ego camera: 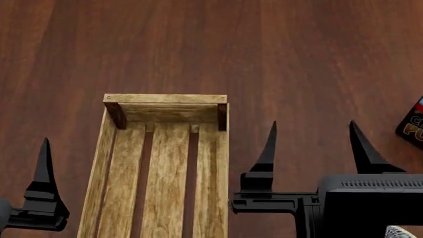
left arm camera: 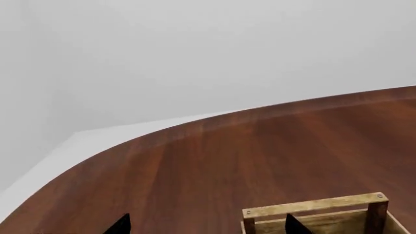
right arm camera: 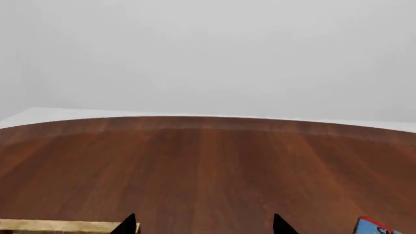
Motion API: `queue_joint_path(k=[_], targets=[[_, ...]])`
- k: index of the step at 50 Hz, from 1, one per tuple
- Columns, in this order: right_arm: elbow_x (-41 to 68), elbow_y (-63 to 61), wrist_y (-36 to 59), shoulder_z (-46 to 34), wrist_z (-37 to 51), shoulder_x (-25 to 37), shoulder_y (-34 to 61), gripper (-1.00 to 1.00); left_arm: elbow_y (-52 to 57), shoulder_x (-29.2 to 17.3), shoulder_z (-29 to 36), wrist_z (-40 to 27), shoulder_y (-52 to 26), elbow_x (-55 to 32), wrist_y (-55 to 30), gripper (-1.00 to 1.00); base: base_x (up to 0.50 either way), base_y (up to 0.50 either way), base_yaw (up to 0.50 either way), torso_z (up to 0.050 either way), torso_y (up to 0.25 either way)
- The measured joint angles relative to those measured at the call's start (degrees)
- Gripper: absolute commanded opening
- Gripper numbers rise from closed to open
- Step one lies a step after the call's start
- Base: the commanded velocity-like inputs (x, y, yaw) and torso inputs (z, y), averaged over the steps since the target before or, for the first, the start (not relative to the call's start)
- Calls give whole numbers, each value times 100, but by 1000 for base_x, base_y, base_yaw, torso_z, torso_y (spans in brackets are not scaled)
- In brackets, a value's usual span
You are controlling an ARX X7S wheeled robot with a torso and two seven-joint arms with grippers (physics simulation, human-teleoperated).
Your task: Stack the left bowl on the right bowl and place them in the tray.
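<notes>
Only part of one white bowl shows, at the bottom right corner of the head view. The tray (ego camera: 165,98), a long crate of light weathered wood with a slatted bottom, lies empty on the dark wooden table (ego camera: 297,59). My right gripper (ego camera: 314,148) hovers just right of the tray, open, with only bare table between its fingers. One finger (ego camera: 45,168) of my left gripper shows left of the tray. The left wrist view has the left gripper (left arm camera: 208,225) open, with the tray's end (left arm camera: 312,205) behind one fingertip. In the right wrist view the right gripper (right arm camera: 202,225) is open beside the tray's edge (right arm camera: 58,225).
A dark red-and-blue printed box (ego camera: 413,124) lies at the right edge of the head view and shows as a corner (right arm camera: 373,226) in the right wrist view. The table's curved far edge (left arm camera: 215,117) meets a pale wall.
</notes>
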Motion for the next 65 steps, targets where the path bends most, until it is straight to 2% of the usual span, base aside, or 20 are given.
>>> queue_joint_path(k=[9, 20, 28, 38, 49, 57, 65], targets=[[319, -542, 1414, 214, 295, 204, 457, 100, 65, -3, 0, -138, -57, 62, -149, 100, 0, 0, 0, 0, 0], [1115, -1079, 3573, 942, 500, 144, 1161, 100, 161, -30, -75, -196, -72, 3, -298, 100, 0, 0, 0, 0, 0], [2792, -1061, 4566, 1541, 1527, 355, 1483, 100, 215, -65, -112, -189, -62, -66, -371, 100, 0, 0, 0, 0, 0], [4617, -917, 5029, 1980, 2838, 707, 1432, 100, 270, -110, -128, -188, -23, -116, -414, 100, 0, 0, 0, 0, 0], [6231, -758, 5107, 2069, 4211, 1106, 1294, 100, 383, -155, -161, -232, -9, -154, -537, 100, 0, 0, 0, 0, 0], [6824, -728, 5061, 1951, 4772, 1331, 1144, 100, 415, -181, -165, -262, -9, -165, -591, 100, 0, 0, 0, 0, 0], [6945, -785, 4957, 1897, 4857, 1428, 857, 100, 439, -201, -149, -282, -14, -177, -634, 100, 0, 0, 0, 0, 0]])
